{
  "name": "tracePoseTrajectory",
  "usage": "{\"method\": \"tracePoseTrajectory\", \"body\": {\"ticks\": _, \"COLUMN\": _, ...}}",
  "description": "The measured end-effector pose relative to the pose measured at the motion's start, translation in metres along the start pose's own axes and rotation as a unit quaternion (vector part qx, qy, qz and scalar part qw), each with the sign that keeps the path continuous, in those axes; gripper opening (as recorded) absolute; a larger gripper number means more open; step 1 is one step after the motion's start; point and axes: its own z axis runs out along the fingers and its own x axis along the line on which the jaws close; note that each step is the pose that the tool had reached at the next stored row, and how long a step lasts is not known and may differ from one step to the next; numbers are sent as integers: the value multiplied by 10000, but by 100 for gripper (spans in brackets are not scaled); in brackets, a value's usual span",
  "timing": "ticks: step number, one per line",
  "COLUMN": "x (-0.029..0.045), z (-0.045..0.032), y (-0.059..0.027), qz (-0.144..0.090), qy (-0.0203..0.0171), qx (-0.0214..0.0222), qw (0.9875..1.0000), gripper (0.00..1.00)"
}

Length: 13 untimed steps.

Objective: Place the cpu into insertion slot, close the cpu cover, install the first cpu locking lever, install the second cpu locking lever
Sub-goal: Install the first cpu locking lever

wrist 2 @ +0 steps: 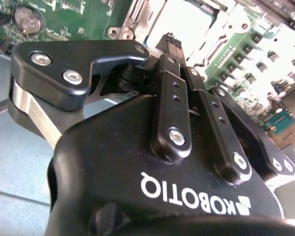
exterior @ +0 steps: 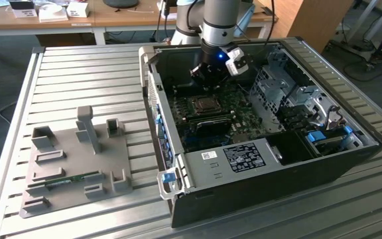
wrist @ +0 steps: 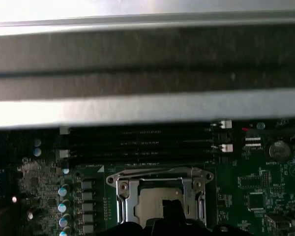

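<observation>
we begin at the exterior view's left, where a grey moulded fixture tray with upright posts sits on a ribbed metal table; a thin green circuit strip lies in one of its grooves. to the right stands an open grey computer case, its green motherboard exposed. the arm reaches down into the case from above, and its black gripper hangs just over the insertion slot, the slot in full view below it.

in the second wrist view, the glossy black gripper body blocks most of the board. its two slim fingers lie pressed together, tips meeting, with nothing visibly held between them.

in the first wrist view, the upper half is a blurred band of grey metal we cannot identify. below it run long black memory slots. the insertion slot shows a silvery rim, and the cpu cover, a thin metal frame, lies down around the pale, flat square cpu seated inside. the dark gripper tip overlaps the cpu's lower edge, which is cut off there. we cannot make out the locking levers.
</observation>
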Motion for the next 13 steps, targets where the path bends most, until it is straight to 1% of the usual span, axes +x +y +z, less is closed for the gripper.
{"method": "tracePoseTrajectory", "body": {"ticks": 7, "x": -3, "z": 4, "y": -96, "qz": 0, "qy": 1, "qx": 0, "qw": 10000, "gripper": 11}}
{"method": "tracePoseTrajectory", "body": {"ticks": 13, "x": 23, "z": 6, "y": -118, "qz": -2, "qy": 1, "qx": 0, "qw": 10000, "gripper": 11}}
